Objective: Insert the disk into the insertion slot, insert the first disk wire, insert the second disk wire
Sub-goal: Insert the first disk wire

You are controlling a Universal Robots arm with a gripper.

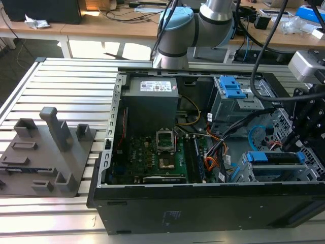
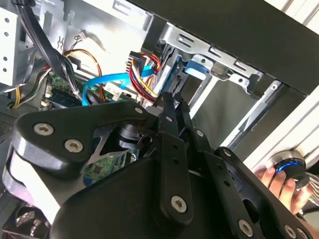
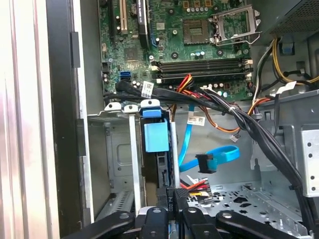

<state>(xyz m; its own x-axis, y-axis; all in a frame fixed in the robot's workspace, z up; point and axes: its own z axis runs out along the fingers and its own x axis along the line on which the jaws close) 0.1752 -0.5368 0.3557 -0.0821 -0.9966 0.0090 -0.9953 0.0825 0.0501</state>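
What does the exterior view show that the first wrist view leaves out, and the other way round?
Exterior view: the robot arm's pale blue joint, and a grey fixture on the slatted metal table at the exterior view's left. First wrist view: the black plug ending a blue cable, and a black connector with red and yellow wires at the pincer. Both: the green motherboard, its processor socket, and the disk in its blue carrier, sitting in the insertion slot.

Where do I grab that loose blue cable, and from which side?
Grip the black plug at the end of the blue cable, not the limp ribbon. The plug is a rigid flat block lying apart from other parts, so pinch across its broad faces, coming from the open side of the case, clear of the black wire bundle.
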